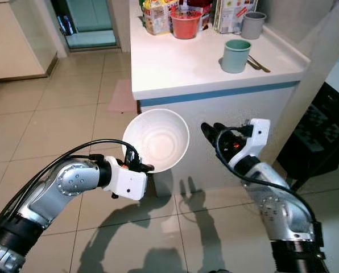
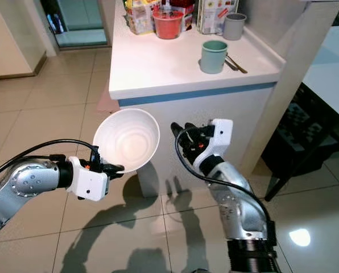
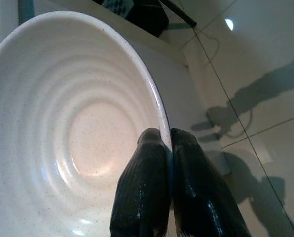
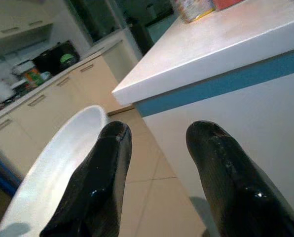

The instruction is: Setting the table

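below counter, left hand pinches bowl rim.

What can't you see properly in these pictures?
- Inside the pale green cup and grey cup on the white counter: hidden by their walls, head views.
- Packets behind the red bowl: cut off by the top edge.
- Utensils beside the green cup: too small to identify.
- Underside of the white ceramic bowl pinched by the left gripper: hidden.
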